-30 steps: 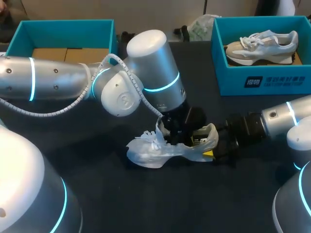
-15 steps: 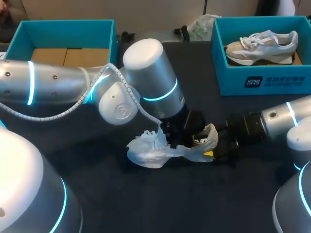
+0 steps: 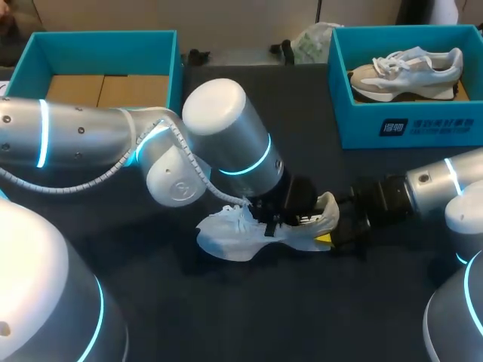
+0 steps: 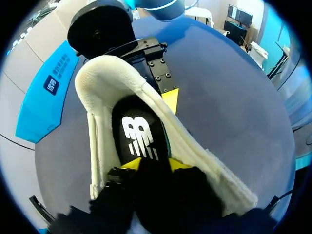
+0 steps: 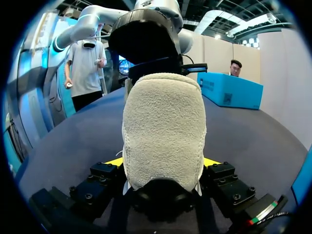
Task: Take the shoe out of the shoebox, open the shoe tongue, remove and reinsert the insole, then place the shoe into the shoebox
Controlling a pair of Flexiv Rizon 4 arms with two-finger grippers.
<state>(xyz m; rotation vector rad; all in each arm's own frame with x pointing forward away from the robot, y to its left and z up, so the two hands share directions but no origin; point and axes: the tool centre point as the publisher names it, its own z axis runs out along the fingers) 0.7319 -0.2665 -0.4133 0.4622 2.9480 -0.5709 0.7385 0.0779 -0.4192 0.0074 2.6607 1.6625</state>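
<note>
From above, the white shoe [image 3: 245, 235] lies on its sole on the dark surface [image 3: 302, 317], toe toward our left side and well apart from the teal shoebox [image 3: 423, 128] at the far right, where a second shoe [image 3: 407, 72] lies. Our left claw [image 3: 281, 219] dips into the shoe's opening from above. Our right claw [image 3: 332, 235] is at the shoe's back end, level with the surface.

In the left wrist view, we look straight down into the shoe: the black insole [image 4: 139, 131] lies flat inside, and the left claw sits low in the opening, right over it. We cannot tell whether this claw grips anything or merely rests there.

In the right wrist view, the fleecy heel [image 5: 163, 131] stands upright between the right claw's yellow tips, which press it from both sides, so this claw is clamped on the shoe.
</note>
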